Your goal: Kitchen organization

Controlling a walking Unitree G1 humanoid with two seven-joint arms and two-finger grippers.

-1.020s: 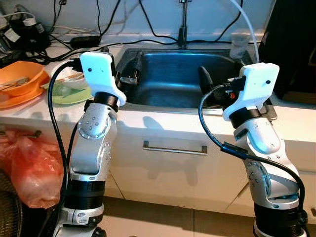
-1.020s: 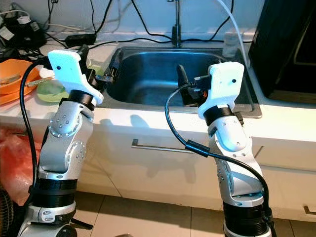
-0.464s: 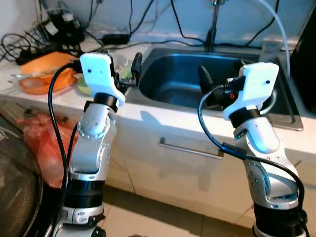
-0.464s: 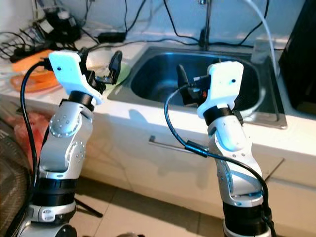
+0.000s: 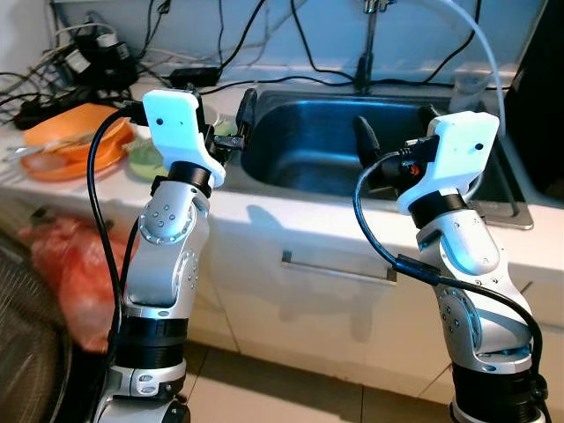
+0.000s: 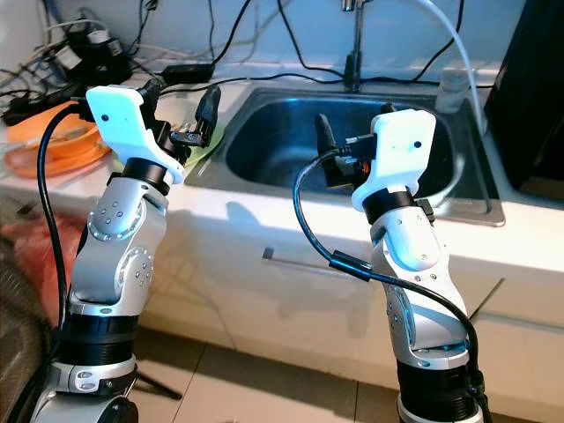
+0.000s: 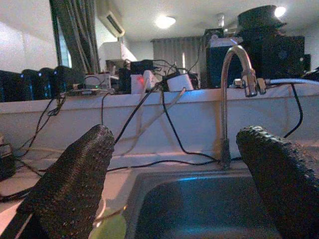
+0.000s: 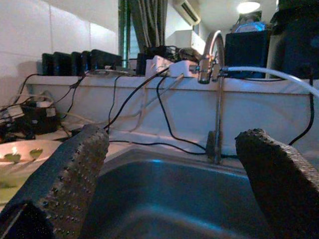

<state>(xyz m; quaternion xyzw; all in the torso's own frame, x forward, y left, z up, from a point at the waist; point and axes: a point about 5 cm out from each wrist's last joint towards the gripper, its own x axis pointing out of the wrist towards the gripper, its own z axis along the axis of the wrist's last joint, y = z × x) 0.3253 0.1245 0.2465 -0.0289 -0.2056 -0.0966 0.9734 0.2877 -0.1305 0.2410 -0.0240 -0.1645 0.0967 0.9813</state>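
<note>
Both arms are raised in front of a steel sink [image 5: 304, 163] set in a white counter. My left gripper [image 6: 181, 97] hovers over the sink's left rim, open, with nothing between its fingers [image 7: 75, 184]. My right gripper [image 6: 352, 123] hangs over the middle of the basin, also open and holding nothing. Between the right fingers [image 8: 65, 174] I see the faucet [image 8: 214, 89] and the basin. Left of the sink lie stacked orange dishes [image 5: 70, 141], a green plate [image 5: 145, 160] and a white bowl [image 8: 22, 152].
Black cables and chargers [image 5: 97, 62] crowd the counter's back left. A clear cup [image 5: 470, 88] stands by the faucet [image 5: 366, 40], and a black appliance [image 5: 542, 97] sits at the right. Below are a drawer handle [image 5: 337, 269], a red bag [image 5: 75, 282] and a dark mesh object [image 5: 26, 352].
The whole picture has shifted, so the camera has moved: the sink now sits further right and more of the mesh object has come into view. Both grippers keep the same open pose.
</note>
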